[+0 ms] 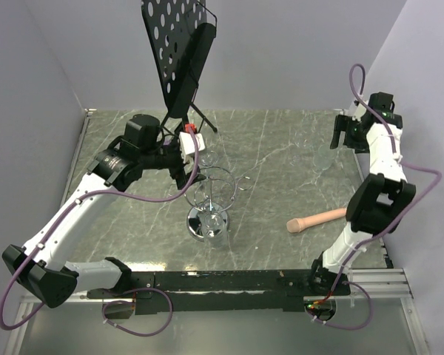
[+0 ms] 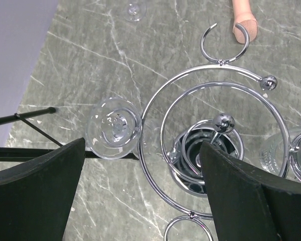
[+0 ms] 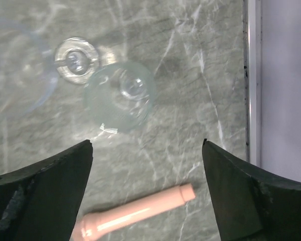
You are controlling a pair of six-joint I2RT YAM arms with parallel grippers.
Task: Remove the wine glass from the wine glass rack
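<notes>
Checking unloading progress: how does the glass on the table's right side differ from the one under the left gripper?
The table glass rests on the marble tabletop, apart from the rack; the rack glass hangs at its outer wire ring, foot up. The open right gripper hovers over the table glass, the open left gripper over the rack glass. Both are clear stemmed glass.

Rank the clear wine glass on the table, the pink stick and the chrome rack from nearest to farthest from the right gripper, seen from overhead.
From the right gripper:
1. Wine glass, just beside it, at the far right.
2. Pink stick, on the right, toward the near edge.
3. Chrome rack, in the middle, farthest left.
</notes>
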